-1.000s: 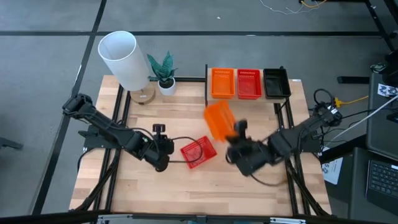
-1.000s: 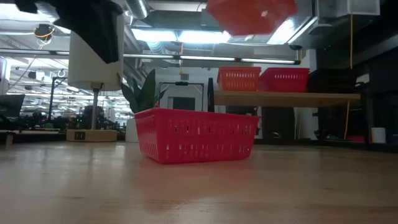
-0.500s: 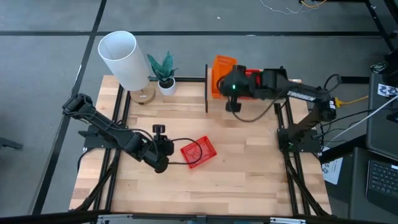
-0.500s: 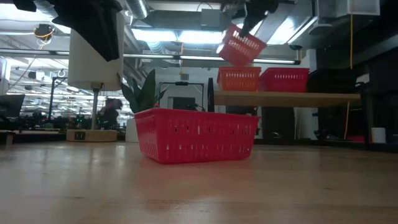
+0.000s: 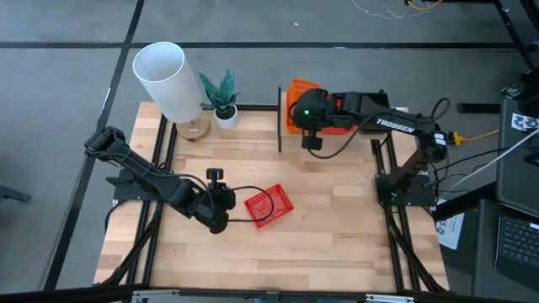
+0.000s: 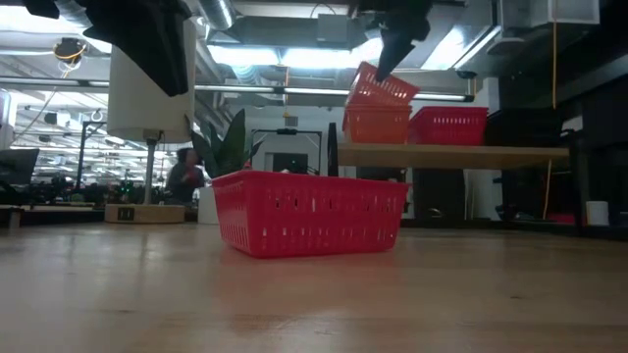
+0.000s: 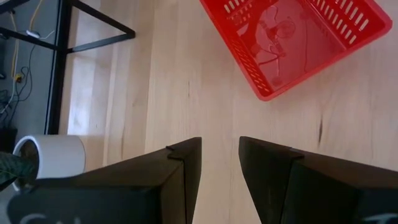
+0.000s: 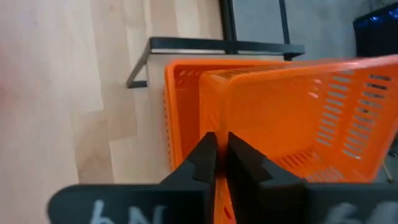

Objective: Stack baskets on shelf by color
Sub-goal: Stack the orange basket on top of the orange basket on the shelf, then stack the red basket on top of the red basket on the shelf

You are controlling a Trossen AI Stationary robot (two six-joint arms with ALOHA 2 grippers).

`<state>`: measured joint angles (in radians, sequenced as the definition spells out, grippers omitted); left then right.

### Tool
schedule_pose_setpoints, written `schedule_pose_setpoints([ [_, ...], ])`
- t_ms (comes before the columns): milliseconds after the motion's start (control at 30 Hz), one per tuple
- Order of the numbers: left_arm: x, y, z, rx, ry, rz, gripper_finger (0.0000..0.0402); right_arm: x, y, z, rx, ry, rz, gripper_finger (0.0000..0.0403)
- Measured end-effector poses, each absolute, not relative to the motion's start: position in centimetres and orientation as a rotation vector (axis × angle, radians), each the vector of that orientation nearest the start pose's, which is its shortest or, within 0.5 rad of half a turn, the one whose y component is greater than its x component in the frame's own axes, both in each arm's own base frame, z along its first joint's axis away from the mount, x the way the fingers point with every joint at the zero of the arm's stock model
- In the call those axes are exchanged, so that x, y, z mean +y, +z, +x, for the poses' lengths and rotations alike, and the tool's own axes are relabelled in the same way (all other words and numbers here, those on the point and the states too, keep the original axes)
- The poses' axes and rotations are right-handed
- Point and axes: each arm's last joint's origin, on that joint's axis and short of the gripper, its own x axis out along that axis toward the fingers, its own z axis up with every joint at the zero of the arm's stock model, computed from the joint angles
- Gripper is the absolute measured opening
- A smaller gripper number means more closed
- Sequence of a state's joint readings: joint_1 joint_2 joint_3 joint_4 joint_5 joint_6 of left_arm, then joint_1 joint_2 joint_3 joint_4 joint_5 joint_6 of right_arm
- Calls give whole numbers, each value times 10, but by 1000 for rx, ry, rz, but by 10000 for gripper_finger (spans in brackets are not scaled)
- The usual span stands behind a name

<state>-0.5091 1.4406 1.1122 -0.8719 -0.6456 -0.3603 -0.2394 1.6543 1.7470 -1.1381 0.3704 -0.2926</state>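
Note:
My right gripper (image 5: 305, 111) is over the shelf's (image 6: 461, 153) left end, shut on an orange basket (image 6: 381, 88). That basket hangs tilted over a second orange basket (image 6: 374, 126) standing on the shelf. A red basket (image 6: 448, 126) stands beside it on the shelf. A black basket (image 5: 379, 97) lies mostly hidden under my right arm. Another red basket (image 5: 268, 204) rests on its bottom on the tabletop. My left gripper (image 7: 219, 155) is open and empty just left of it. My right gripper pinches one perforated wall of the orange basket at its rim (image 8: 217, 124), one finger (image 8: 202, 158) on each side of the wall. The fingers come from above, pointing down. The basket is tilted, its lower end (image 6: 365, 98) at the rim of the shelf's orange basket.
A white cylinder lamp (image 5: 167, 80) and a small potted plant (image 5: 223, 99) stand at the table's far left. The shelf's black end post (image 5: 280, 118) is just left of the orange baskets. A person (image 6: 182, 176) shows in the room behind.
My right gripper has carried the orange basket from mid-table toward the far edge and up over the shelf. It has then lowered it, tilted, onto the shelf's orange basket. The left arm and the red basket on the table have kept still.

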Motion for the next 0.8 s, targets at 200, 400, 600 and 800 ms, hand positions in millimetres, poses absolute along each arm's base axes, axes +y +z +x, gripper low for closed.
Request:
schedule_pose_setpoints([
  [200, -116, 258, 244, 957, 294, 328, 101, -90, 363, 319, 1144, -443, -317, 61],
  [400, -116, 258, 244, 959, 294, 329, 101, -90, 363, 319, 1142, -453, -318, 66],
  [600, -116, 258, 244, 958, 294, 329, 101, -83, 378, 322, 1071, -419, -292, 66],
  [800, -116, 258, 244, 958, 296, 326, 101, -77, 398, 321, 995, -423, -288, 66],
])
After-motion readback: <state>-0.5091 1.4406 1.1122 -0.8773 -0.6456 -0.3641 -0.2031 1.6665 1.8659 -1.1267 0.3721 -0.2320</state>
